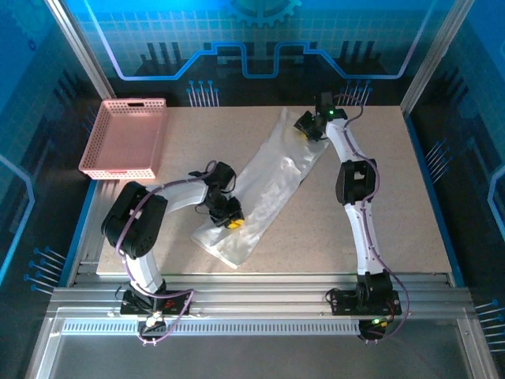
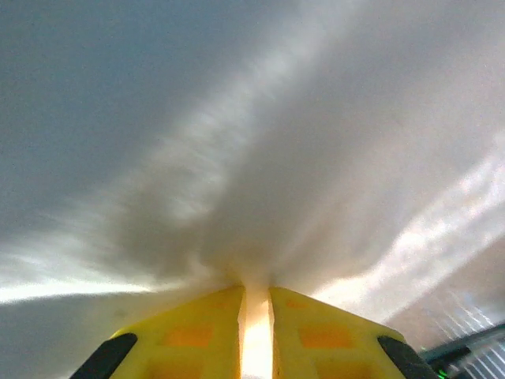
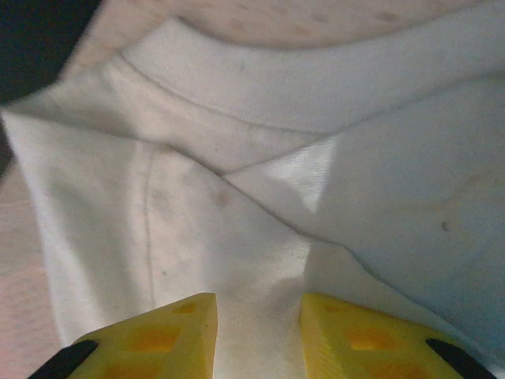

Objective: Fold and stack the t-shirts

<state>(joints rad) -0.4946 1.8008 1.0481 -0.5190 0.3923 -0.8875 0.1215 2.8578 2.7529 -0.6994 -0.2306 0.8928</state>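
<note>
We are looking at the white t-shirt (image 1: 272, 183) lying as a long diagonal strip on the table (image 1: 394, 205). It is running from the left gripper (image 1: 229, 222) at its near end up to the right gripper (image 1: 309, 126) at its far end, well apart from the pink lattice basket (image 1: 126, 136). In the left wrist view the yellow jaws are standing almost together, opening just over a thin ridge of fabric. In the right wrist view the jaws are standing partly apart, straddling flat cloth just below the collar (image 3: 260, 95), and we are judging that hold loose. The risk we are weighing is this: if the left arm pulls while the far end is free, the strip may be dragging and bunching rather than folding cleanly. So thin a pinch could also be slipping off, or be catching only one layer.
</note>
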